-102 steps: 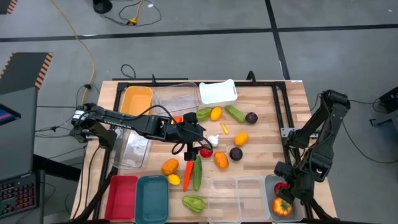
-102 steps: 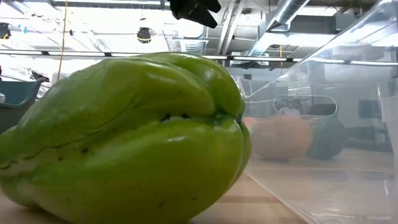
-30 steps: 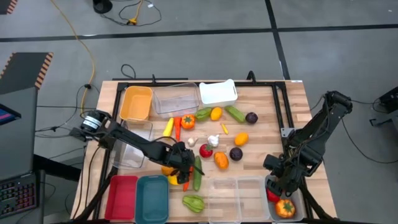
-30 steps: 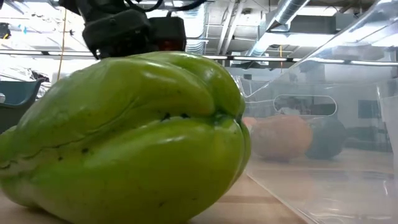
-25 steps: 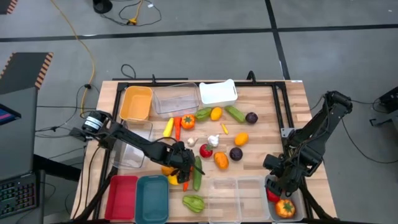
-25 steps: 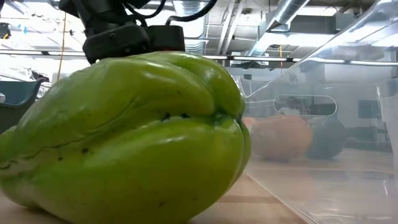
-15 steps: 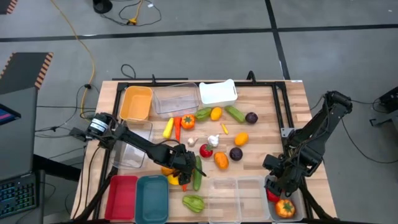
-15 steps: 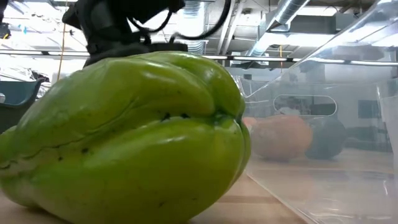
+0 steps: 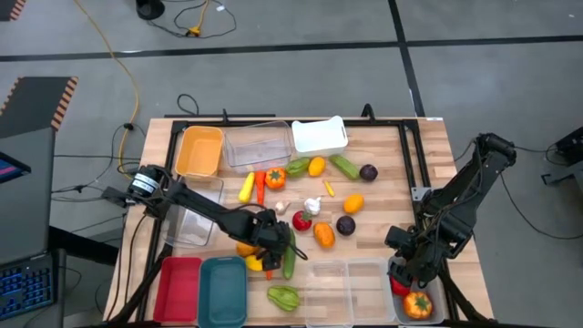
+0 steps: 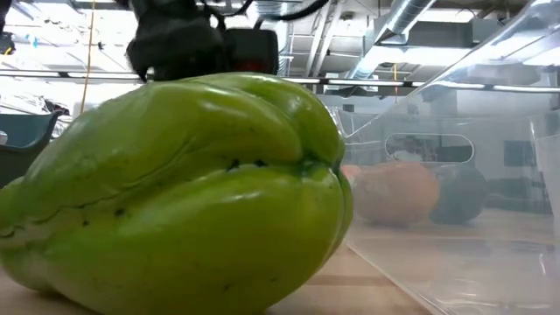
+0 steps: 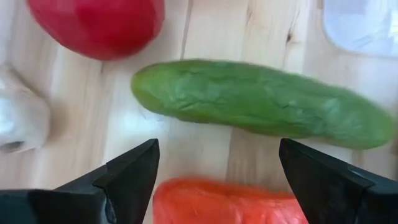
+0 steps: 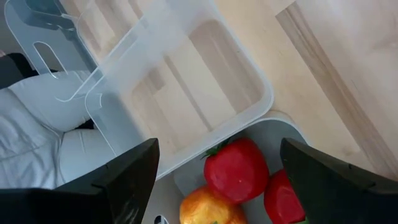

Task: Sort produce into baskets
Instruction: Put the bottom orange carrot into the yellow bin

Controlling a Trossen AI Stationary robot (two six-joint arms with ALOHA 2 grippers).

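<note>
A: Item one, left tool (image 9: pixel 273 244). Condition?

B: Fingers (image 11: pixel 134 171) spread apart, nothing between them. It hangs low over the tabletop (image 9: pixel 392 196), among the loose produce near the front.

A: What lies at it?

B: Directly below the gap, a carrot (image 11: pixel 227 202), orange-red. Just beyond the fingertips, a cucumber (image 11: pixel 258 106), long, green, lying flat across the opening. Further out, a red tomato (image 11: pixel 99 25), and to one side of it a white garlic bulb (image 11: pixel 18 118). None is touched.

A: Item two, right tool (image 12: pixel 214 168)?

B: Fingers likewise apart and empty. It hovers above the pale grey basket (image 9: pixel 399 271) at the front right corner.

A: Contents of that basket?

B: Beneath the tool, two red pieces (image 12: pixel 236 171) and an orange-yellow one (image 12: pixel 208 208). Just beyond it stands a clear basket (image 12: pixel 186 93), nothing in it.

A: Remaining stock?

B: A green chayote (image 9: pixel 283 296) at the front edge, just nearer than the left tool. Red basket (image 9: pixel 178 287) and teal basket (image 9: pixel 223 290) to that tool's near left. Orange basket (image 9: pixel 200 150), a clear one and a white one (image 9: pixel 319 137) well beyond it along the far edge. Scattered fruit between.
</note>
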